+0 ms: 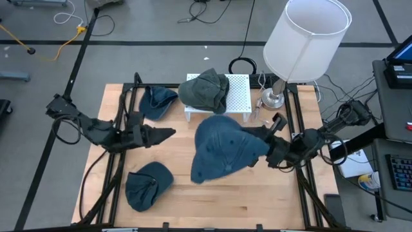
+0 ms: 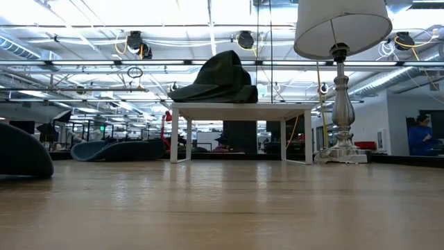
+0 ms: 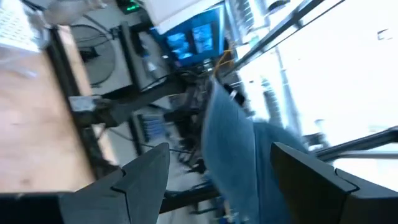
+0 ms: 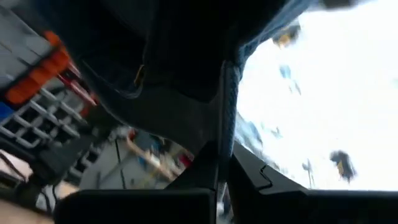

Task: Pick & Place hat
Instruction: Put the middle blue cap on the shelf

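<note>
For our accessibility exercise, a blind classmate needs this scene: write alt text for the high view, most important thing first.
Seen from above, the right gripper is shut on a large blue fabric hat lifted above a wooden table, while the left gripper waits beside it, fingers open. A dark green hat sits on a small white perforated stand; two smaller blue hats lie left, a white-shaded lamp at right.
</note>
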Motion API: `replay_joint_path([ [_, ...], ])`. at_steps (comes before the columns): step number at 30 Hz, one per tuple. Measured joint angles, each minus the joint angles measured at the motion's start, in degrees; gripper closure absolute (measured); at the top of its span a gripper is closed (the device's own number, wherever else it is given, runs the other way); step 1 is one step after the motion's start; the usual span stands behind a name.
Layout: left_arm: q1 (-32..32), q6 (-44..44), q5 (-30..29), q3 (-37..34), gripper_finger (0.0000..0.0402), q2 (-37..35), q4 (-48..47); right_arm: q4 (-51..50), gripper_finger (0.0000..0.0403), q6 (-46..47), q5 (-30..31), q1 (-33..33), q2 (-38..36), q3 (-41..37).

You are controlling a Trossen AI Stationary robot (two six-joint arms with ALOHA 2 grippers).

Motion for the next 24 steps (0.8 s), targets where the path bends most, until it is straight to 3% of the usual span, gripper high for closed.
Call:
replay_joint_path([
  [3,-0.7,0.0,-0.2,-0.3,0.0121,1.3,4.2,0.5,0.0397,-1.8,-6.7,-1.7,1.6,0.0],
  [11,-0.6,-2.4,1.5,-0.3,0.0138,7.6,13.5,7.0,0.0397,-3.8,-15.2,-4.4,4.9,0.0],
  [20,-0.6,6.3,3.0,-0.3,0.0135,12.9,30.1,9.8,0.0395,1.4,-14.0,-5.8,5.4,0.0],
  [24,-0.6,5.9,5.3,-0.3,0.0141,13.9,32.4,9.7,0.0396,0.4,-13.4,-5.9,5.4,0.0],
])
